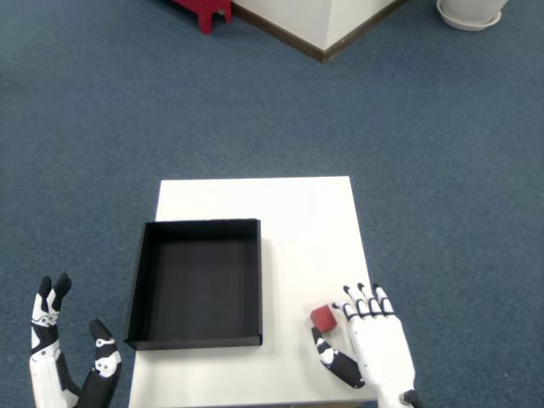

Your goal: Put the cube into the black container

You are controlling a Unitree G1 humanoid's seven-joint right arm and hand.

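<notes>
Right hand hovering over the white table with fingers spread and holding nothing, red cube sitting just beside its fingertips and thumb, black container lying empty further left

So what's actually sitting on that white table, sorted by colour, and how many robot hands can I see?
Red cube: 1
Black container: 1
Robot hands: 2, the right hand beside the cube and the left hand off the table's edge
Total: 2 things on the white table, plus 2 hands
</notes>
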